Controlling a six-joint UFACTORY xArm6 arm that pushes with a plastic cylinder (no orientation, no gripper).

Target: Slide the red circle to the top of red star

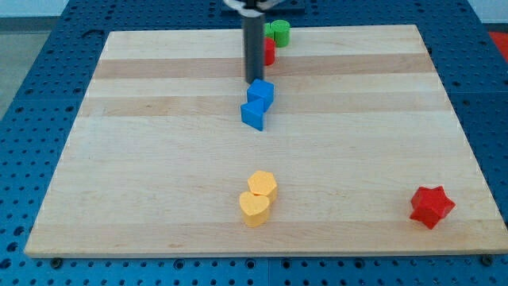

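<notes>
The red circle (269, 52) sits near the view's top centre, partly hidden behind my rod. The red star (431, 206) lies far off at the view's bottom right, near the board's edge. My tip (254, 81) is at the lower end of the dark rod, just left of and below the red circle, right above the upper blue block (260, 93).
A green block (278, 32) touches the red circle from above. A second blue block (253, 114) lies just below the first. A yellow hexagon (262, 184) and a yellow heart (255, 209) sit together at the bottom centre. The wooden board (143, 159) lies on a blue perforated table.
</notes>
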